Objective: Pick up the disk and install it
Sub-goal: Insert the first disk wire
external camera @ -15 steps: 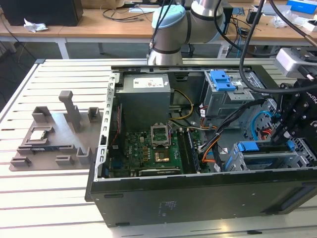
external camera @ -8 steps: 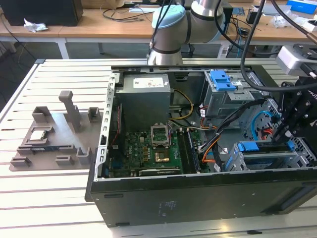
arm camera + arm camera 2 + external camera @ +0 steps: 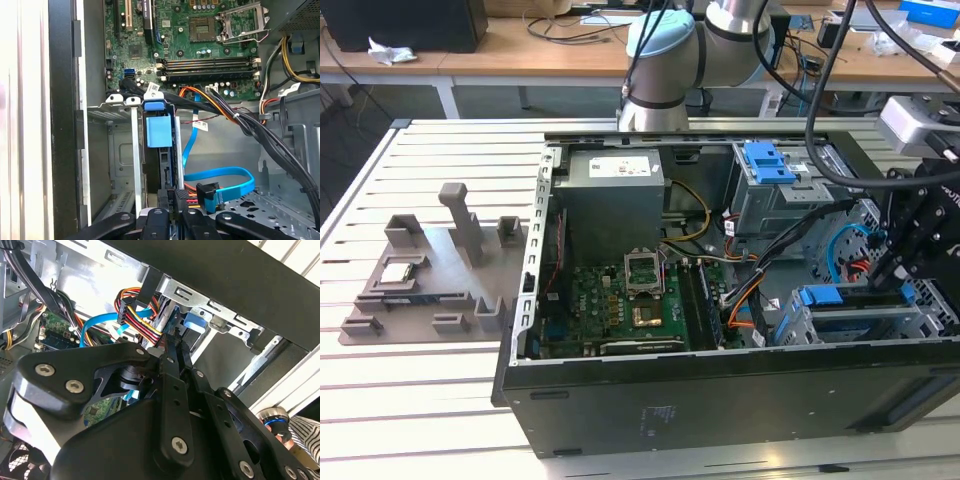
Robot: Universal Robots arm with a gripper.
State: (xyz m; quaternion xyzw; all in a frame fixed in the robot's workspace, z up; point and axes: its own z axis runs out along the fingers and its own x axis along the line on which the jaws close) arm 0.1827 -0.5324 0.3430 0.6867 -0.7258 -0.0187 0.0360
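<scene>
The arm is reaching down into the open computer case, which is lying on its side on the slatted table. The tool is hanging inside the case at the exterior view's right, just beside the lower drive bay. The disk is sitting in that bay, its blue carrier showing along the top of the grey metal frame. In the first wrist view the disk is standing on edge between the bay's silver walls, with the tool right at its near end, next to a looping blue data cable. Whether the tool is gripping the disk or is parted cannot be told. A blue release latch is fixed on the upper bay, and a grey fixture plate is lying on the table right beside the case.
</scene>
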